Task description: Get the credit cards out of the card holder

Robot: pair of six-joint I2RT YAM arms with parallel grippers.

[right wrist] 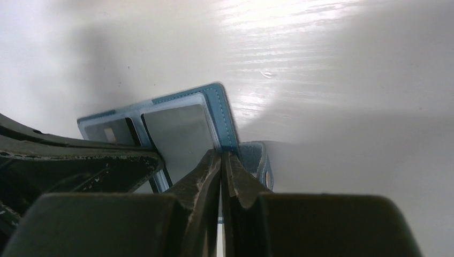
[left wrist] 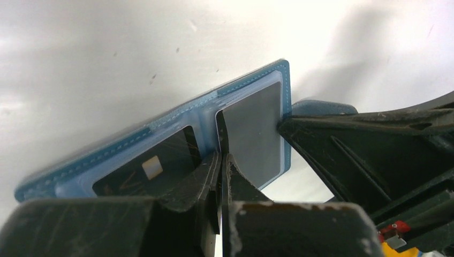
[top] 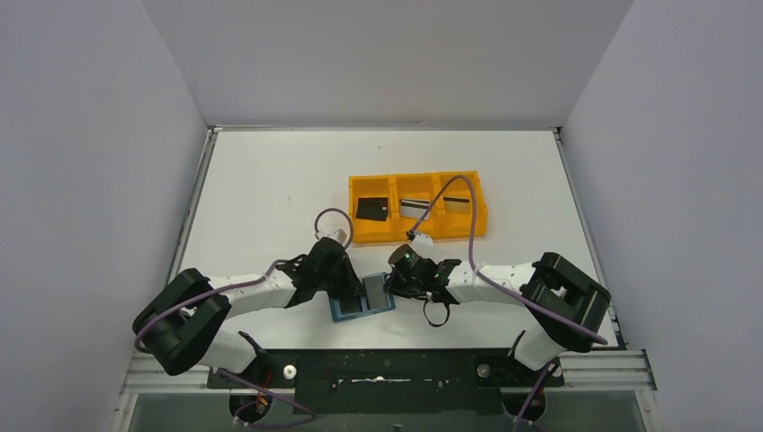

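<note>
The card holder point(top: 355, 310) is lying open on the desk point(top: 270, 198) at its near edge, between the two arms. In the overhead view both arms are covering its side edges, so only the middle is showing there.

The left gripper point(left wrist: 220, 160) is sitting with its fingers pressed together at the fold of the card holder. The tips are meeting at the inner edge of a grey card point(left wrist: 254, 134) in the right-hand pocket. Whether that edge is caught between them is not showing, since the fingers are hiding the spot. A dark card point(left wrist: 155, 160) with a pale chip is lying in the other pocket, its near part cut off behind the fingers.

The right gripper point(right wrist: 221, 159) is also showing its fingers closed tight, tips at the outer edge of the grey card's panel, just beside the snap tab point(right wrist: 257, 160). Whether they are pinching the panel or only pressing on it is hard to make out.

Only the overhead view is showing the orange tray point(top: 373, 232), farther back on the desk. A black card point(top: 372, 209) is lying in its left compartment. Silver-grey cards point(top: 414, 209) are lying in the middle one and a gold-tan card in the right one, with a purple cable crossing over them. Only the wrist views are showing the stitched rim.
</note>
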